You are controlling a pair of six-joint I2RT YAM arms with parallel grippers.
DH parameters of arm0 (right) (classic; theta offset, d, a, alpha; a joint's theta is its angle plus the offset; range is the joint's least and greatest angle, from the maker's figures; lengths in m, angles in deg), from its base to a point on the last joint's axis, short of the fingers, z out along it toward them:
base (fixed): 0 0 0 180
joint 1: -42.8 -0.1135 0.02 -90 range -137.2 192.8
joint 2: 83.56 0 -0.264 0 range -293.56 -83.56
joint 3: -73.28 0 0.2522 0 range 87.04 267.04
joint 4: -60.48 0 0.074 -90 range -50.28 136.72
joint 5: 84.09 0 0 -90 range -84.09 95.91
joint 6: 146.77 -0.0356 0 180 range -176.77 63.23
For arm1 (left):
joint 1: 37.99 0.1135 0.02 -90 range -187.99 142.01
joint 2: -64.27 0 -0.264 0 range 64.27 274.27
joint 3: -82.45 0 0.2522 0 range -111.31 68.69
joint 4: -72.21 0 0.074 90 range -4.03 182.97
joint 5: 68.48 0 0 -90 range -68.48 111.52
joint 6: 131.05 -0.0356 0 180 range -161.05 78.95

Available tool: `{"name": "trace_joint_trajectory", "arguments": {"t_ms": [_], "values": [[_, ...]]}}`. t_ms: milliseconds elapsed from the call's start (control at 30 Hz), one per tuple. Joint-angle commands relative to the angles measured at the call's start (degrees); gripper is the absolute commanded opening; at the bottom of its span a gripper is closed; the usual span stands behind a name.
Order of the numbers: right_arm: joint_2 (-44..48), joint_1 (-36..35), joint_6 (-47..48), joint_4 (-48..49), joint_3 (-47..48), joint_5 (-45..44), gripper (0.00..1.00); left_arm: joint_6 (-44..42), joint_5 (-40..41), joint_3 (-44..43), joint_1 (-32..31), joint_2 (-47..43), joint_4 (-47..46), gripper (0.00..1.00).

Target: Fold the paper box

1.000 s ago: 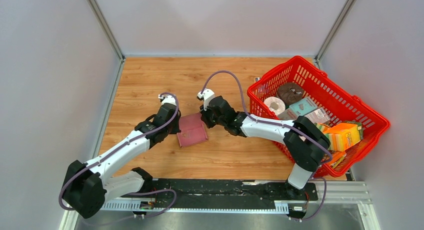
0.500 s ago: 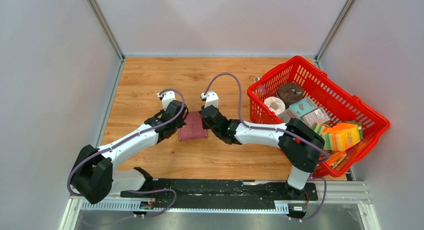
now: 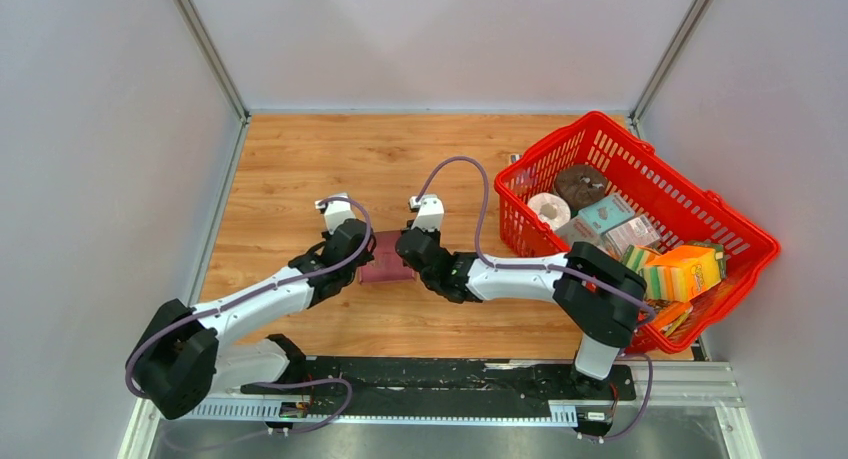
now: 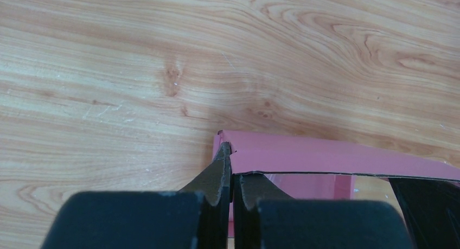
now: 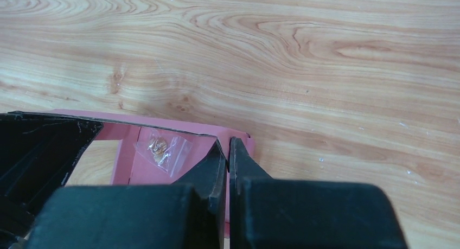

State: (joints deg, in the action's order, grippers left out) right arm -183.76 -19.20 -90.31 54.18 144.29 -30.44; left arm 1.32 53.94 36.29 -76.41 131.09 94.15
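The pink paper box (image 3: 386,265) sits mid-table between my two grippers, and from above it shows as a small rectangle. My left gripper (image 3: 366,258) is shut on the box's left wall (image 4: 282,154), one finger outside and one inside; the tips meet at its corner (image 4: 230,163). My right gripper (image 3: 404,255) is shut on the right wall (image 5: 179,131), with its tips (image 5: 228,148) at that corner. A small clear bag (image 5: 161,148) holding something orange lies inside the box.
A red basket (image 3: 680,184) stands at the right with paper rolls, a teal box and an orange box inside. Grey walls close off the left, back and right. Bare wood surrounds the box.
Both grippers have turned, with their fingers staying in about the same place. The pink box, flat and wider a second ago, now shows as a narrower rectangle between them.
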Motion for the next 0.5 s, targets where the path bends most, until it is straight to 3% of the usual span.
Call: {"name": "trace_joint_trajectory", "arguments": {"t_ms": [0, 467], "values": [[-0.4, -1.2, -5.7, 0.3, -0.4, -9.2, 0.00, -0.4, 1.2, 3.6, -0.4, -2.0, -2.8, 0.00], [-2.4, -6.3, -10.0, 2.7, -5.1, -15.9, 0.00, -1.2, 1.6, 11.1, -2.7, -6.4, -8.0, 0.00]]}}
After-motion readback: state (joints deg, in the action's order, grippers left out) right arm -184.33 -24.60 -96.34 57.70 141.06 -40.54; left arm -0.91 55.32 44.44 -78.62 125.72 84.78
